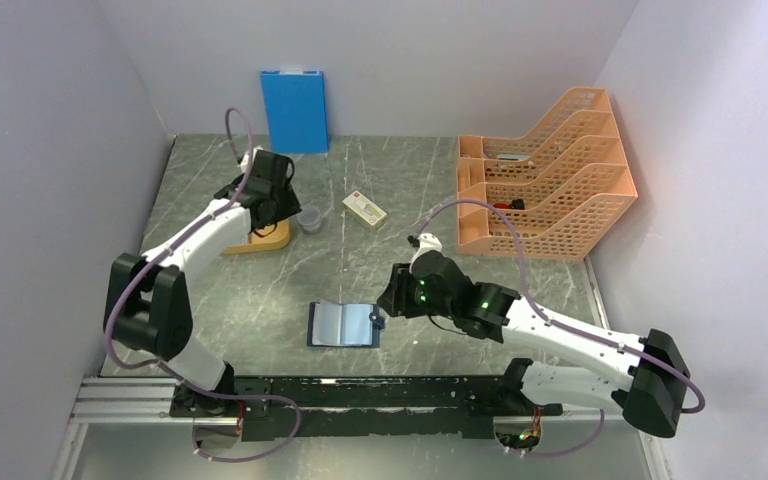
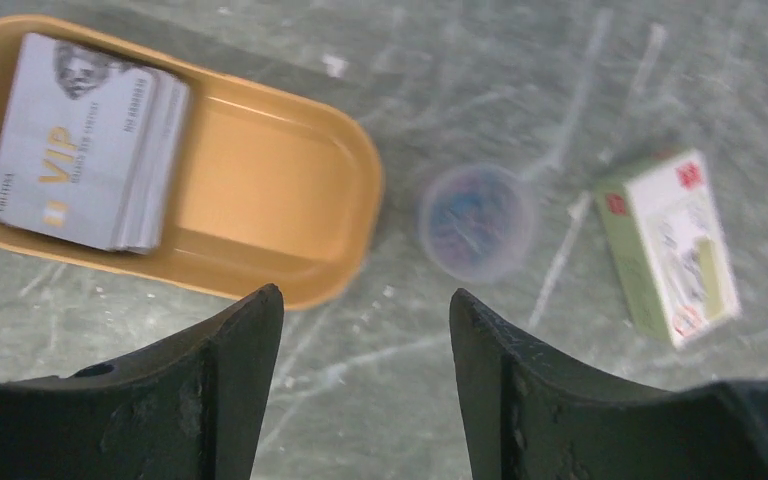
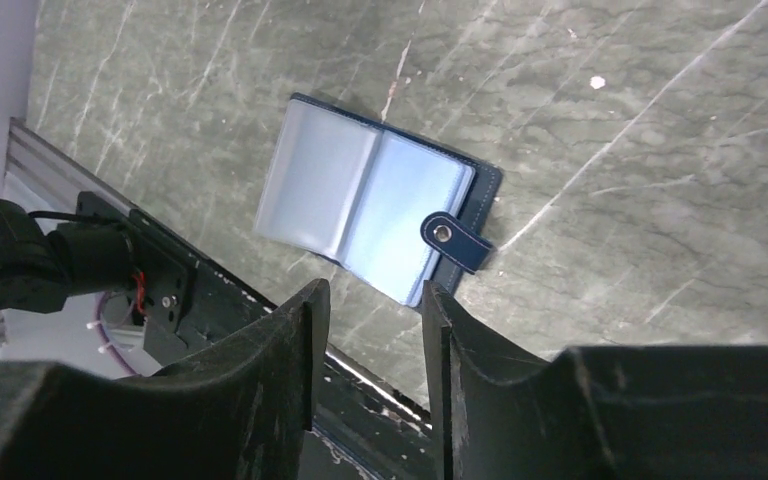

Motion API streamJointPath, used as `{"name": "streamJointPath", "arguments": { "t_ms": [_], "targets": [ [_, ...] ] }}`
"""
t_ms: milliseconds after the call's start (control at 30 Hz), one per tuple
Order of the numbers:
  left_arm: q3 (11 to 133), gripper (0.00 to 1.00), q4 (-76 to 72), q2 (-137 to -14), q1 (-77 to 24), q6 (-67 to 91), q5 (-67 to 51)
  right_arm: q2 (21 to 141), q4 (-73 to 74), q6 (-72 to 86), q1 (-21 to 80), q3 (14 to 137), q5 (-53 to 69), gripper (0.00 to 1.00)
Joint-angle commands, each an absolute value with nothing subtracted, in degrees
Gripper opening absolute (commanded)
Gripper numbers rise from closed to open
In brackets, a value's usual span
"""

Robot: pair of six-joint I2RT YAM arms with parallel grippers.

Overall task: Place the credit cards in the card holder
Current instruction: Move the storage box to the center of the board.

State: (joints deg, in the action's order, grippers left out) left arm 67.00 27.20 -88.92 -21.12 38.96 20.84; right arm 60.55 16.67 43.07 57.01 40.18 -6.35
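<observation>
**Hovering by the Card Stack While the Holder Is Lying Open**

The credit cards (image 2: 85, 140) are sitting in a neat stack at one end of the orange oval tray (image 2: 260, 150). They are well apart from the card holder (image 3: 375, 215), which is lying spread open on the marbled table (image 1: 260, 320) near the arms' bases. Its snap tab (image 3: 457, 240) is folded inward, and the clear sleeves are facing up for loading. The left gripper (image 2: 365, 300) is hanging near the tray's rim, jaws parted wide and gripping nothing, seemingly lining up a pick. The right gripper (image 3: 374, 290) is hovering over the holder's edge, jaws moderately apart and empty, probably readying to pin it flat. A round tub of clips (image 2: 475, 222) and a cream box (image 2: 672, 245) are sitting beside the tray.
</observation>
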Motion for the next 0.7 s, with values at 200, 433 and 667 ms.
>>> {"name": "streamJointPath", "arguments": {
  "t_ms": [200,433,667],
  "targets": [
    [60.79,0.74,28.47,-86.44,-9.85,48.05,15.08,55.75,18.60,39.55,56.41,40.87,-8.85,0.44],
    [62.75,0.74,34.51,-90.60,-6.13,52.20,11.47,55.38,18.99,39.03,56.25,41.39,-9.09,0.44],
    [61.81,0.72,36.12,-94.22,-4.16,56.24,9.79,55.17,18.42,39.54,55.73,41.01,-8.22,0.45]
  ]
}}
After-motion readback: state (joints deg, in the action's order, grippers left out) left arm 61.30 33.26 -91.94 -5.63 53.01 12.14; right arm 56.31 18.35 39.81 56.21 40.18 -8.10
